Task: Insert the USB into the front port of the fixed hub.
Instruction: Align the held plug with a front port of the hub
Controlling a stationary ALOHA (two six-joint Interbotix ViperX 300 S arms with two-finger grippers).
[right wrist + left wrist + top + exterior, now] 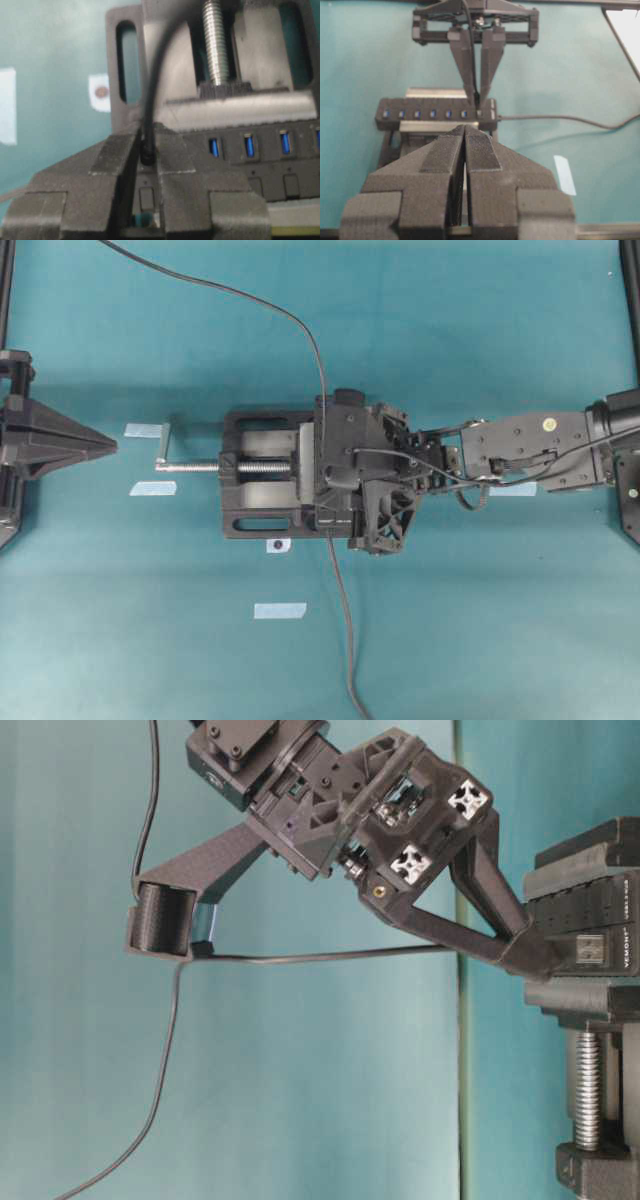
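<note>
In the overhead view the vise sits at the middle of the counter, its screw and crank sticking out to the left. The fixed hub lies across the vise, clamped in it. The right gripper reaches in from the right and stands over the hub's end, the USB between its fingers, right at the hub. Its cable runs off toward the top left. The left gripper rests well apart at the left edge, facing the vise. Tape strips lie on the counter left of and below the vise.
</note>
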